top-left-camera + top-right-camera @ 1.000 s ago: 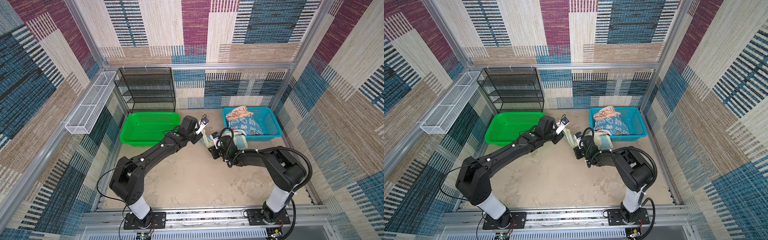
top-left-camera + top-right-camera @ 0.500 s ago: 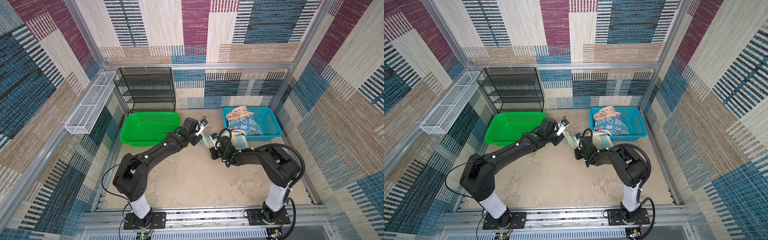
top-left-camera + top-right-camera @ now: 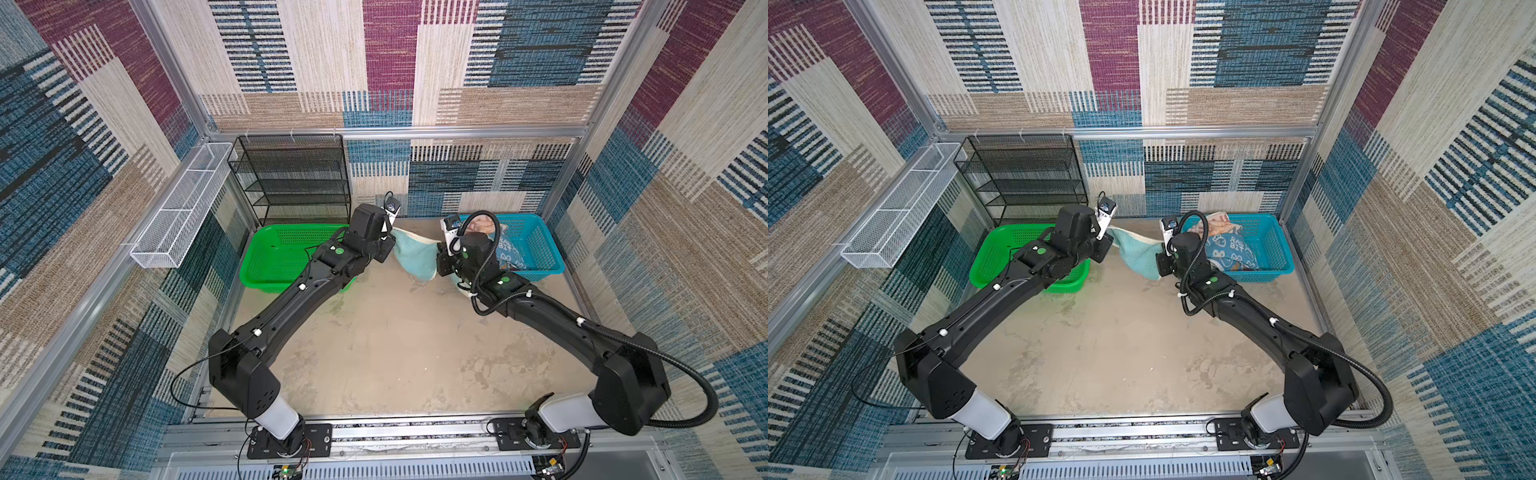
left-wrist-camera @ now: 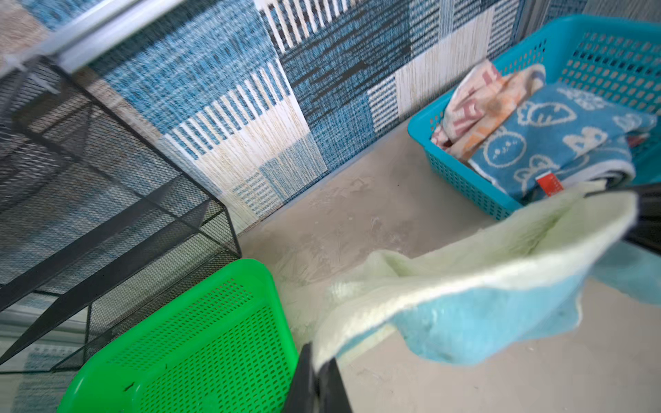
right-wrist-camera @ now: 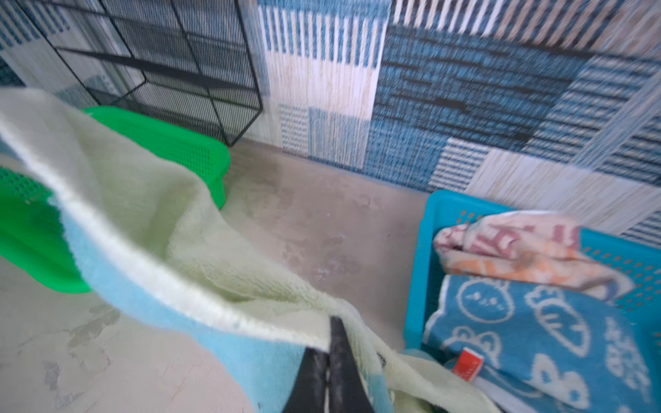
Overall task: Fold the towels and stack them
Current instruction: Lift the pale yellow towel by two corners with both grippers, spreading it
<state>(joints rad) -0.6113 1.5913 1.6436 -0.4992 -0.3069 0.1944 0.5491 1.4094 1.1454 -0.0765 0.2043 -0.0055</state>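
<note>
Both grippers are clamped on one cloth, the aqua towel (image 3: 415,257), which sags between them over the far middle of the table (image 3: 395,353). The left gripper (image 4: 318,357) has its fingers closed on the towel's left corner. The right gripper (image 5: 331,339) has its fingers pinched shut on the cream hem toward the right end, and more cloth trails past them. In both top views the aqua side faces near, with the cream hem along the upper edge; the wrist views show the cream side beyond the hem. Whether the lowest fold touches the table I cannot tell.

To the left of the towel is the green basket (image 3: 266,249), partly under the left arm, with a black rack (image 3: 291,178) behind it at the far wall. To the right is the blue basket (image 3: 548,249). A rabbit towel (image 3: 509,253) lies in it, just inside its near-left rim. A lettered towel (image 3: 482,224) is bunched just beyond, at the basket's far-left corner.
</note>
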